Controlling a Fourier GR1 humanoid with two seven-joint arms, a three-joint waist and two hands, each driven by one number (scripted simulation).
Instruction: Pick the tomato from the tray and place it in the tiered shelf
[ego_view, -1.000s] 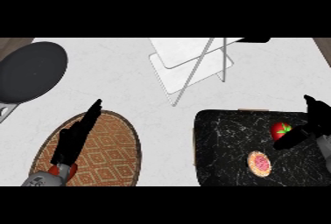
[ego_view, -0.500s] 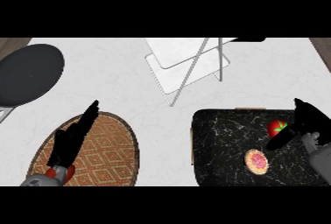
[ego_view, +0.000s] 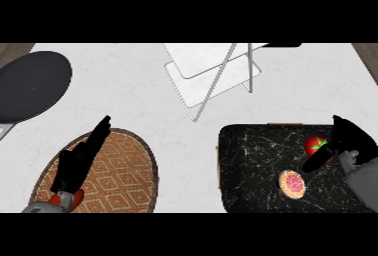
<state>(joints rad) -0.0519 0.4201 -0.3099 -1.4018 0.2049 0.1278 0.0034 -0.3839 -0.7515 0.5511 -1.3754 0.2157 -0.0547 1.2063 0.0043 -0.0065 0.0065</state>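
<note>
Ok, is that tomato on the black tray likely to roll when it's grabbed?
Probably: the tomato looks round, so a nudge could roll it across the flat tray. Its skin looks smooth, so it may slip. The right hand beside it is not closed on it.

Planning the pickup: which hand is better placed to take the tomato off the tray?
The right hand: it is beside the tomato on the tray. The left hand rests over the woven mat, across the counter.

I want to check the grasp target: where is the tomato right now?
In the head view, the tomato lies at the right side of the black tray, behind the pink-topped pastry and close beside the right hand.
</note>
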